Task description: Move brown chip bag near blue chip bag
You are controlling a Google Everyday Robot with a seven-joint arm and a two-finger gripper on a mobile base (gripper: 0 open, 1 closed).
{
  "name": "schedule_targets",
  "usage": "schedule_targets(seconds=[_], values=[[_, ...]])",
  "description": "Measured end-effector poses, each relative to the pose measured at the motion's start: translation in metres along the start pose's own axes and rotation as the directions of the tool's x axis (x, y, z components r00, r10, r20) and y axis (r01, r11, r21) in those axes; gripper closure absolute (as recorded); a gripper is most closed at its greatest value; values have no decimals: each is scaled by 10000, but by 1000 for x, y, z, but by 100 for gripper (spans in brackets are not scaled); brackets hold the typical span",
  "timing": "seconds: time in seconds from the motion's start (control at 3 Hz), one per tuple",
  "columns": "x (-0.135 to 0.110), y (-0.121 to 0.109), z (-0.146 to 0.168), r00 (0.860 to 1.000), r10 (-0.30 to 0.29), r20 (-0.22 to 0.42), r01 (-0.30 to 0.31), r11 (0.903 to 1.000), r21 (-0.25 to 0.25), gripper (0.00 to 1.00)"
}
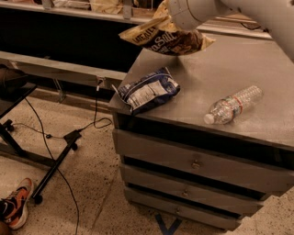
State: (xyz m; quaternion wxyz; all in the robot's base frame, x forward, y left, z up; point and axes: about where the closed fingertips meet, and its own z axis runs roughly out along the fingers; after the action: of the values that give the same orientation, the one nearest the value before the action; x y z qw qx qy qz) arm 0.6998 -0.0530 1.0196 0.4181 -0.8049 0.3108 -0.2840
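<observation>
Gripper (176,20) with brown chip bag (164,42) over cabinet's (216,73) back-left corner

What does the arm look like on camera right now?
The arm is a thick, rounded tube in smooth pale grey-white casing, with no visible cables or markings. The gripper is at top centre, mostly hidden behind the brown chip bag.

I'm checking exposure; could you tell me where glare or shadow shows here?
Camera view: warm, dim light; sheen on the brown chip bag, held aloft by the gripper at top centre, and on the blue chip bag; deep shadow under the shelf behind.
</observation>
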Motion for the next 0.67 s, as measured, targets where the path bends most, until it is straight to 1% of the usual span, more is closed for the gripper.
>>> schedule_targets(seconds=[0.33,0.67], values=[[-11,-3,-1,9906,165,1358,-165,9999,-8,56],[-15,-2,-7,9872,192,1585,-165,9997,-184,35]])
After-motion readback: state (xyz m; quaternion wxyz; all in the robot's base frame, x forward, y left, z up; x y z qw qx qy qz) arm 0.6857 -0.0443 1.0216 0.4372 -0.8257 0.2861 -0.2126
